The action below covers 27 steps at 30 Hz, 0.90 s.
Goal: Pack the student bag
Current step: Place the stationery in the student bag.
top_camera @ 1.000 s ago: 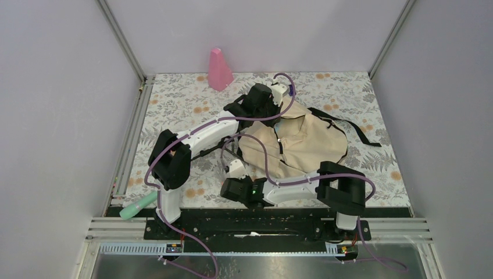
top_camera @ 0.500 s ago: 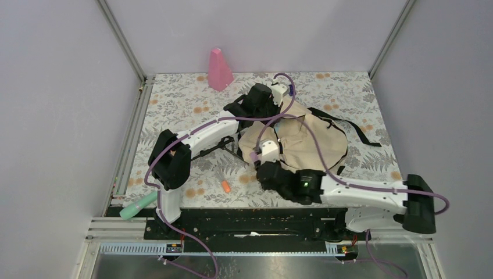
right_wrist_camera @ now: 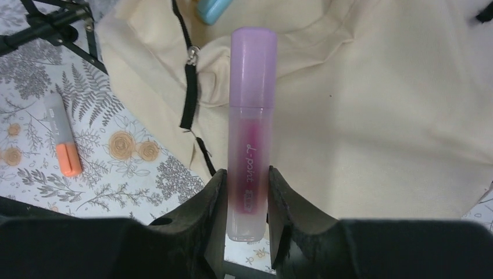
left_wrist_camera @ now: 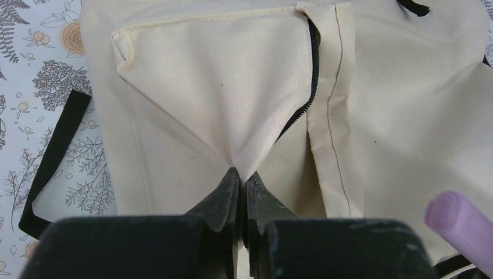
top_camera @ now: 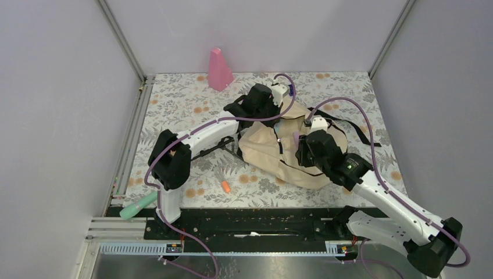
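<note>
Right pincer (right_wrist_camera: 245,174) moved over student bag (top_camera: 264,154), grasping purple marker (right_wrist_camera: 253,87) | left pincer (left_wrist_camera: 243,177) clenching it

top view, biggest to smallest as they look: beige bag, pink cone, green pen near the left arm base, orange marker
1. student bag, by far
2. pink cone
3. green pen, one end possibly hidden by the arm
4. orange marker, smallest

Top view: the green marker (top_camera: 138,206) at lower left is part hidden behind the left arm (top_camera: 174,157); the bag's (top_camera: 273,154) inside is hidden. Right wrist view: a blue thing (right_wrist_camera: 214,9) is cut by the top edge, and small print on the purple marker (right_wrist_camera: 251,116) is blurred. Left wrist view: the purple marker (left_wrist_camera: 459,218) is clipped at lower right
</note>
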Motion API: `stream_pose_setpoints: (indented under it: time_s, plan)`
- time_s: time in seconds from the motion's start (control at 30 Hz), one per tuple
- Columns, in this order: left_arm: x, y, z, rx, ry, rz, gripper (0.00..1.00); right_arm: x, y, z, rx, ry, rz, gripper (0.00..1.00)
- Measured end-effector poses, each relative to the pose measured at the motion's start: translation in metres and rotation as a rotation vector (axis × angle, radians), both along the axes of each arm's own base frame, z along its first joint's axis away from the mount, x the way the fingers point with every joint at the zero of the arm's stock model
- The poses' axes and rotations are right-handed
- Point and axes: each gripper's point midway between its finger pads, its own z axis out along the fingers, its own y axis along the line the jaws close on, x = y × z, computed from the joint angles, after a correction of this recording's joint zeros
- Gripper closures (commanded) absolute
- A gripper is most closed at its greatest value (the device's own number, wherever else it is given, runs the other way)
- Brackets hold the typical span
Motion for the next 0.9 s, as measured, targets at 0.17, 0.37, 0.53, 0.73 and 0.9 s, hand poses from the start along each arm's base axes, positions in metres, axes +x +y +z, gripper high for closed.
stream_pose_setpoints:
  time_s: [0.17, 0.37, 0.53, 0.73, 0.9]
  plan:
    - [0.000, 0.000, 0.001, 0.000, -0.002, 0.000, 1.00, 0.007, -0.010, -0.018, 0.030, 0.124, -0.007, 1.00]
    - [0.000, 0.000, 0.001, 0.000, -0.004, 0.001, 1.00, 0.026, -0.012, -0.030, 0.114, 0.255, -0.031, 1.00]
    - [0.000, 0.000, 0.003, 0.000, -0.007, -0.001, 1.00, 0.048, -0.013, -0.033, 0.163, 0.290, -0.062, 1.00]
    - [0.000, 0.000, 0.003, 0.000, -0.008, -0.002, 1.00, 0.075, -0.011, -0.047, 0.171, 0.314, -0.112, 1.00]
    - [0.000, 0.000, 0.003, 0.002, -0.010, -0.003, 1.00, 0.103, -0.001, -0.044, 0.212, 0.281, -0.140, 1.00]
